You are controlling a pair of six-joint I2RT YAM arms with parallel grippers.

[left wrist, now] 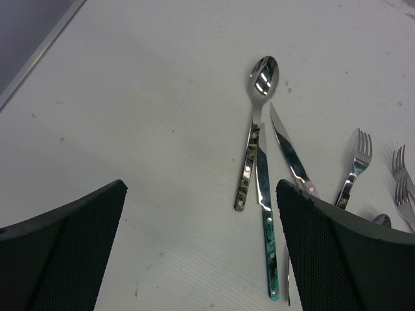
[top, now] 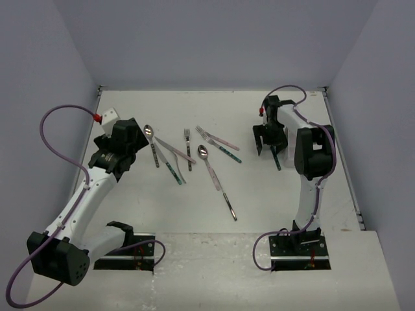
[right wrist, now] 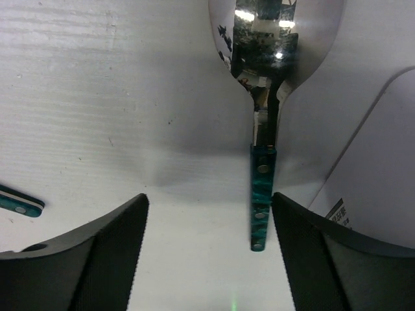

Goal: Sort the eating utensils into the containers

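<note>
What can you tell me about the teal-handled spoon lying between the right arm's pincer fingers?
The spoon has a mirror-bright metal bowl and neck and a marbled teal handle with three small metal rivets. It looks whole and clean. It seems to lie flat on the white table, apart from the other cutlery. It lies lengthwise between the open fingers of the right pincer, bowl end toward the wrist camera. It sits close beside one finger, and I cannot tell whether they touch.
</note>
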